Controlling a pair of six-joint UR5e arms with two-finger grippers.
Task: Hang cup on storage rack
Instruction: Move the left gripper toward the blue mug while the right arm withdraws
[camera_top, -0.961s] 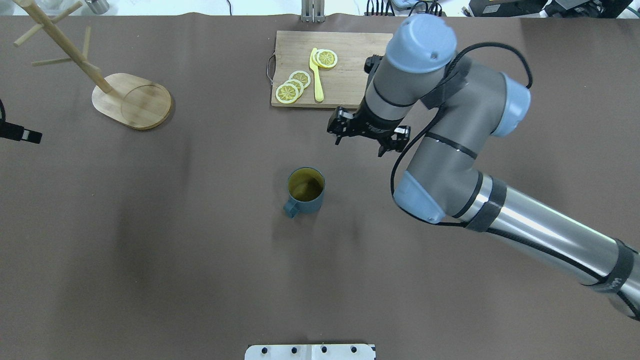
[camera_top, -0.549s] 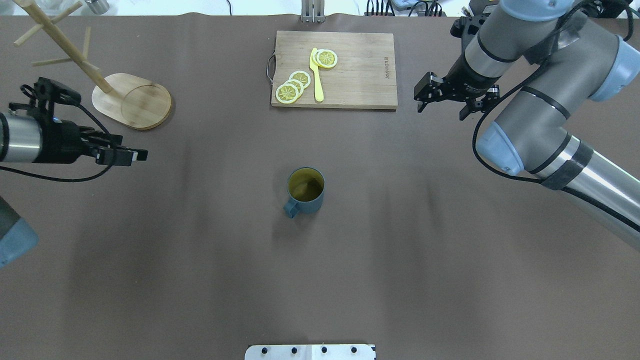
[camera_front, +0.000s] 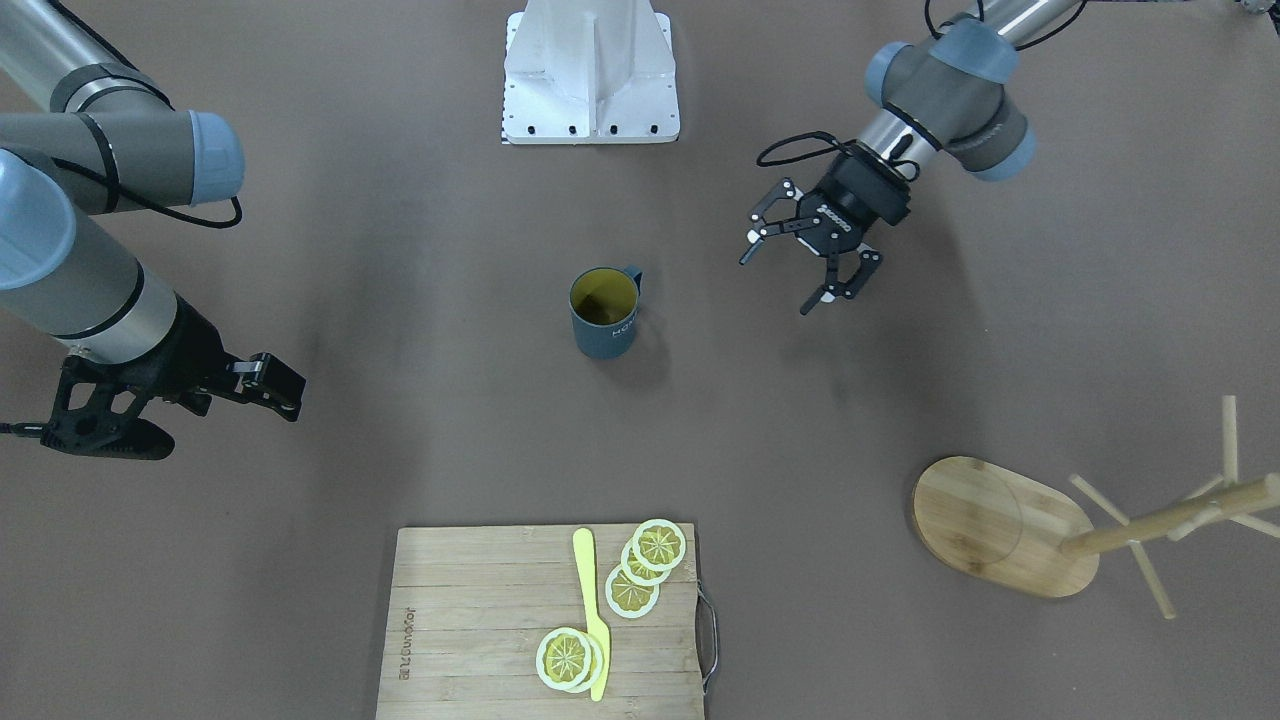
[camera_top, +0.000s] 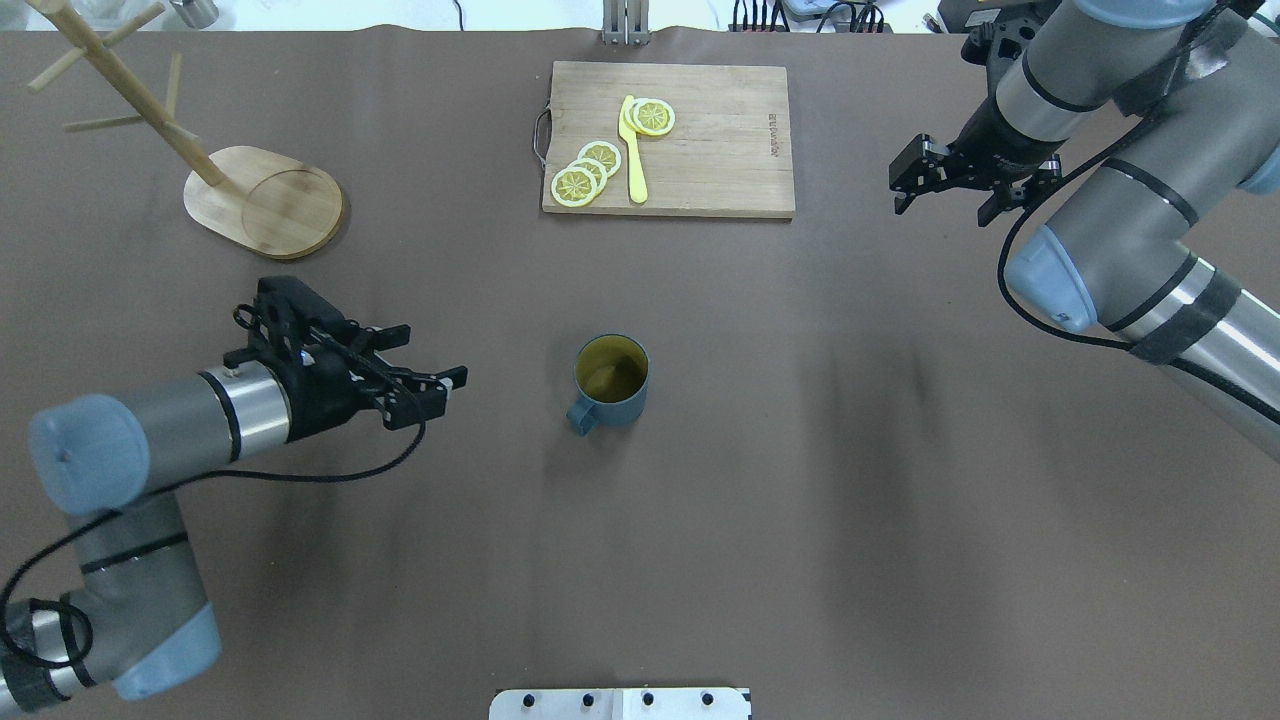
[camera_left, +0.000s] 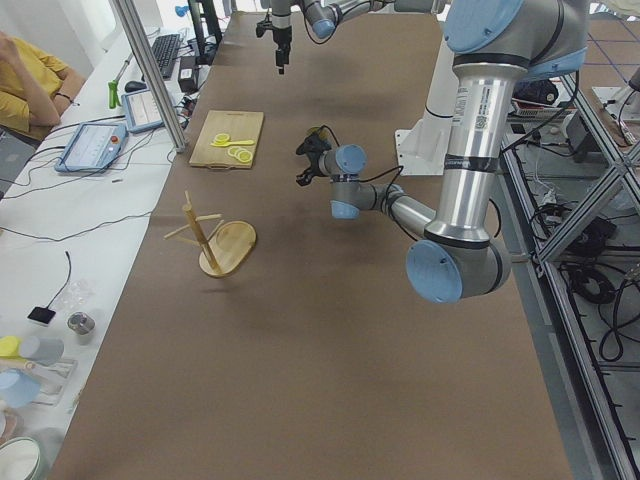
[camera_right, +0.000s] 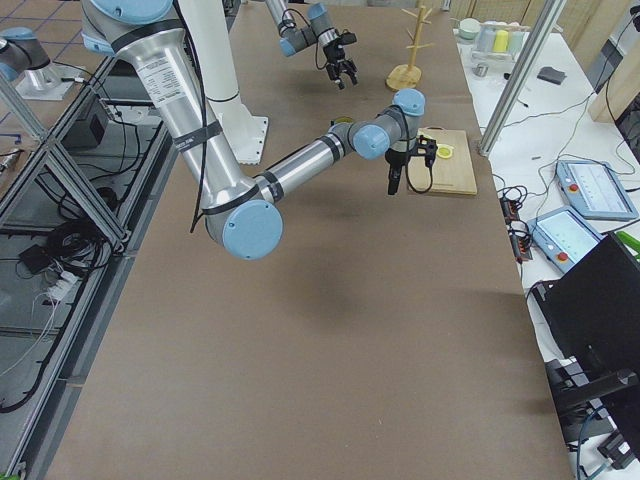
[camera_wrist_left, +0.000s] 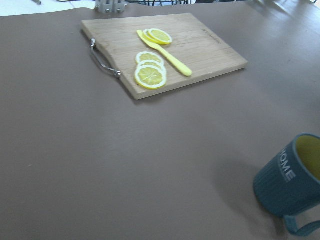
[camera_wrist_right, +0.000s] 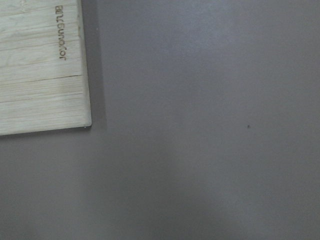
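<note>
The dark teal ribbed cup (camera_top: 611, 380) stands upright at the table's middle, handle toward the robot; it also shows in the front view (camera_front: 604, 312) and at the lower right of the left wrist view (camera_wrist_left: 292, 187), "HOME" lettering visible. The bamboo storage rack (camera_top: 265, 200) stands at the far left with bare pegs; it shows in the front view too (camera_front: 1000, 525). My left gripper (camera_top: 437, 352) is open and empty, left of the cup and apart from it. My right gripper (camera_top: 940, 212) is open and empty at the far right, beside the cutting board.
A wooden cutting board (camera_top: 700, 140) with lemon slices (camera_top: 585, 170) and a yellow knife (camera_top: 633, 150) lies at the far middle. Its corner shows in the right wrist view (camera_wrist_right: 40, 65). The robot's white base plate (camera_top: 620, 703) is at the near edge.
My left arm has swung in from the left edge to just left of the cup. My right arm has drawn back from near the cup to the far right.
</note>
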